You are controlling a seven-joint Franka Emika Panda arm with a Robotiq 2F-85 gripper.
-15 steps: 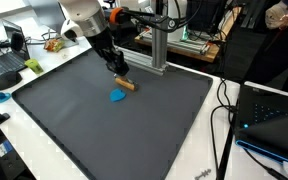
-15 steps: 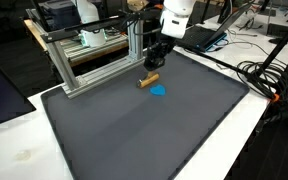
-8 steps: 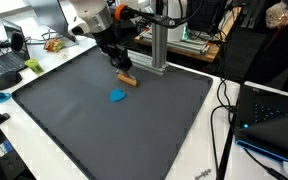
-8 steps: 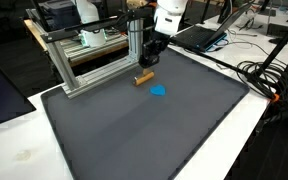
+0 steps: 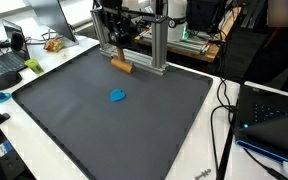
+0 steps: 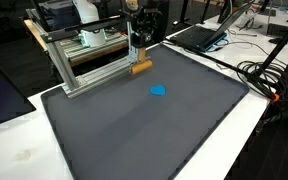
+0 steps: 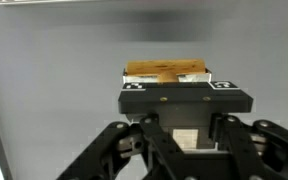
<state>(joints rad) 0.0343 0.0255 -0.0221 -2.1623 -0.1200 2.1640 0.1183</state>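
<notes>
Nearest, a dark grey mat (image 5: 134, 130) covers the tabletop. A small blue piece (image 5: 117, 96) lies on it toward the far half, apart from everything else. Farther back, by the mat's far edge, a short wooden block (image 5: 122, 66) (image 5: 117, 58) hangs crosswise in the gripper, below the fingers on an upright stem; the wrist view shows the block (image 7: 166, 72) beyond them. An aluminium frame (image 5: 156, 45) stands just behind, at the far edge.
</notes>
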